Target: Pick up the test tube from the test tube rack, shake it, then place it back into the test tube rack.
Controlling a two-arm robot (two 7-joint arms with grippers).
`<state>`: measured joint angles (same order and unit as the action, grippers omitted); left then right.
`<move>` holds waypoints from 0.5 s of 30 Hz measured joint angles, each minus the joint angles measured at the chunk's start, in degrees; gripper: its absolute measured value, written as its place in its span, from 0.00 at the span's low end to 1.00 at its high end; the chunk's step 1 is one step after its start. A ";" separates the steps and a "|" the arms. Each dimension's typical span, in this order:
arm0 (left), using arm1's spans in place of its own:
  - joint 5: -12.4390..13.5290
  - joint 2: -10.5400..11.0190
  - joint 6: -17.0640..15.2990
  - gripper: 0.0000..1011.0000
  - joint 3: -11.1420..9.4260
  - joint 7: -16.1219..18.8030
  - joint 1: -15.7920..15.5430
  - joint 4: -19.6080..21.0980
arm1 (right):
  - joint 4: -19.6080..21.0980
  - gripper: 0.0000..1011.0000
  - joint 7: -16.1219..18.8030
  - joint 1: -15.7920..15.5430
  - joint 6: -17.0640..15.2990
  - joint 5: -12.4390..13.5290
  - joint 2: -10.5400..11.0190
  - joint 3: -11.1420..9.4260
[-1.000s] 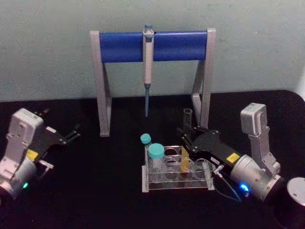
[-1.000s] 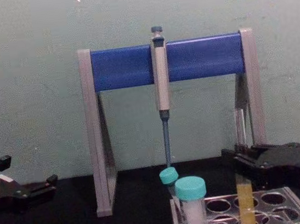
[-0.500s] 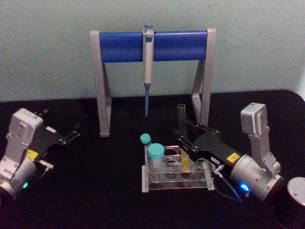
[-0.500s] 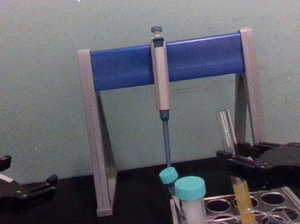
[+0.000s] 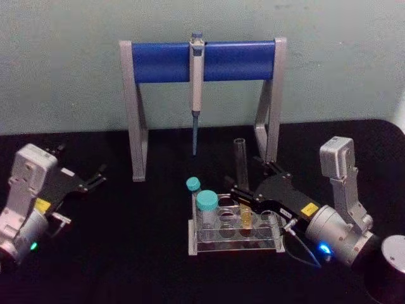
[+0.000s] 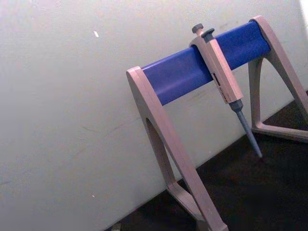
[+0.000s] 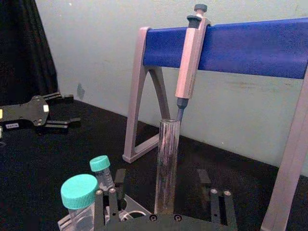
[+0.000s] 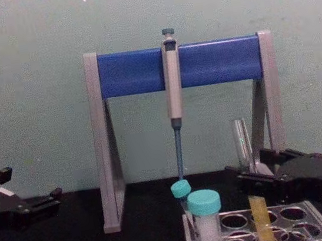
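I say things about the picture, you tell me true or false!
1. The test tube stands in the test tube rack. True.
2. The right gripper is squeezing the test tube. False: its fingers stand apart on either side of the tube.
3. The pipette hangs on the blue stand. True.
4. The two vials in the rack have red caps. False: the caps are teal.
5. The left gripper is reaching into the rack. False: it sits open, far off to the left of the rack.
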<state>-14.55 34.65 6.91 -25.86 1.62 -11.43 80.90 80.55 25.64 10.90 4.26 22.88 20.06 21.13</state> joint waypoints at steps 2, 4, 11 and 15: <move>0.00 0.00 0.00 1.00 0.00 0.00 0.00 0.00 | 0.00 0.95 0.00 0.00 0.00 0.00 0.00 0.00; 0.00 0.00 0.00 1.00 0.00 0.00 0.00 0.00 | 0.00 0.99 0.00 0.00 0.01 0.01 0.00 0.00; 0.00 0.00 0.00 1.00 0.00 0.00 0.00 0.00 | -0.01 0.99 0.00 0.00 0.03 0.04 0.00 0.00; 0.00 0.00 0.00 1.00 0.00 0.00 0.00 0.00 | -0.01 0.99 0.00 0.00 0.04 0.06 0.00 0.00</move>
<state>-14.55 34.64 6.91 -25.86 1.62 -11.43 80.90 80.54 25.64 10.90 4.30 22.94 20.06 21.13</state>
